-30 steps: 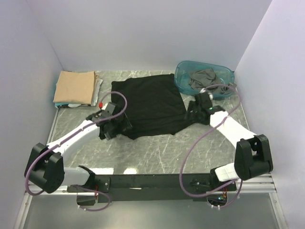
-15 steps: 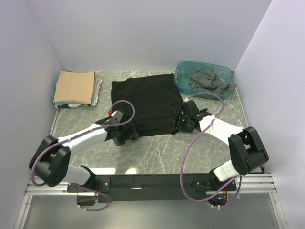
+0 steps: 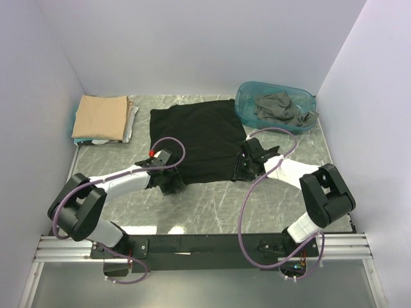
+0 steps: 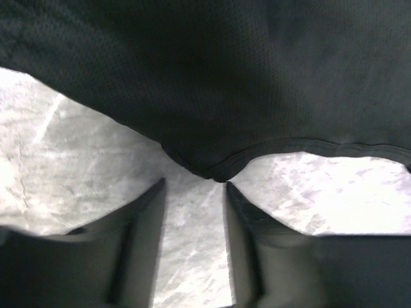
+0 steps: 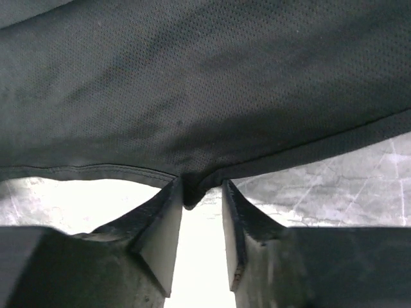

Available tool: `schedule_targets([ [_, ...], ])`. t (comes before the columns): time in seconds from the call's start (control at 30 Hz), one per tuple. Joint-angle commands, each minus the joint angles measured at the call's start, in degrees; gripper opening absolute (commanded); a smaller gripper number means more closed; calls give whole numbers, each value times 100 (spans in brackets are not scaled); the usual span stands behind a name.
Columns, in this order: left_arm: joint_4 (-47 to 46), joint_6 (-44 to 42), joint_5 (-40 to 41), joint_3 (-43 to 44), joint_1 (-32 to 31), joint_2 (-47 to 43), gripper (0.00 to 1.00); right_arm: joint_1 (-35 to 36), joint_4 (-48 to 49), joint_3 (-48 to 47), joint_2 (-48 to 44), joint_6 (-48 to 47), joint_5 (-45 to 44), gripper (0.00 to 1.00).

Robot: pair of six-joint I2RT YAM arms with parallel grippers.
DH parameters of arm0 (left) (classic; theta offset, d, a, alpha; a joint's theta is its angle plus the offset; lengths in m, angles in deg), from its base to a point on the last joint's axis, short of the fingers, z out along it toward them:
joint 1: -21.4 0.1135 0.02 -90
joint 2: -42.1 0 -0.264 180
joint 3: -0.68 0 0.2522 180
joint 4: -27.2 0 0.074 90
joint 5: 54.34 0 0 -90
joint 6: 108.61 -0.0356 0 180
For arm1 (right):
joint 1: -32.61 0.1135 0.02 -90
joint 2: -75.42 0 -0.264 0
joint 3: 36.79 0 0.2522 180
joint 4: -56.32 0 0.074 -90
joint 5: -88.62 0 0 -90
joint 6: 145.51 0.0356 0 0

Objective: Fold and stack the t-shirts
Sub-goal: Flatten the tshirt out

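A black t-shirt point(image 3: 196, 135) lies spread flat in the middle of the table. My left gripper point(image 3: 172, 181) is low at its near left corner. In the left wrist view the jaws of that gripper point(image 4: 192, 186) stand partly apart, with a puckered point of the black hem point(image 4: 215, 172) just at the fingertips. My right gripper point(image 3: 243, 168) is at the near right corner. Its jaws point(image 5: 202, 186) are narrowly apart, and a small fold of the hem point(image 5: 191, 192) hangs between the tips against the left finger. A tan t-shirt point(image 3: 99, 117) lies folded on thin pale ones point(image 3: 131, 122).
A translucent teal tub point(image 3: 244, 102) stands at the back right with a crumpled dark grey t-shirt point(image 3: 279, 106) inside. Pale walls close in the left, back and right sides. Grey marbled table point(image 3: 212, 199) shows between the shirt and the arm bases.
Both grippers have come inward and down to the black shirt's near hem. Their jaws have narrowed from wide open, and the hem now puckers at the fingertips.
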State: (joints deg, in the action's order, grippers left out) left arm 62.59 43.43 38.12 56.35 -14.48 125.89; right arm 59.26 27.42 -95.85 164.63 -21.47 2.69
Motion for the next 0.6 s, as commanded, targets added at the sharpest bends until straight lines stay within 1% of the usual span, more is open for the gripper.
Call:
schedule_targets([
  [0.0,-27,45,219,-8,-16,208,43,42,256,65,132,50,-47,37],
  [0.03,-18,45,246,10,-16,217,40,50,265,65,149,59,-39,34],
  [0.07,8,45,272,28,-16,252,38,59,266,56,184,59,-30,28],
  [0.13,8,28,316,54,-16,304,28,50,274,65,211,59,-47,24],
  [0.17,-18,27,325,63,-16,357,22,59,274,65,211,59,-56,18],
  [0.2,-140,-16,308,63,-16,392,10,50,300,82,211,67,-108,15],
  [0.23,-193,-8,290,54,-16,419,2,59,301,83,202,76,-126,8],
  [0.27,-220,-17,282,63,-16,489,1,50,275,65,211,76,-135,6],
  [0.4,-256,-148,238,46,-24,420,1,85,178,100,141,76,-100,1],
  [0.53,-133,-157,422,-200,-51,-98,1,147,-33,214,-139,67,-144,0],
  [0.57,-80,-166,466,-244,-68,-343,1,147,-77,267,-210,59,-135,0],
])
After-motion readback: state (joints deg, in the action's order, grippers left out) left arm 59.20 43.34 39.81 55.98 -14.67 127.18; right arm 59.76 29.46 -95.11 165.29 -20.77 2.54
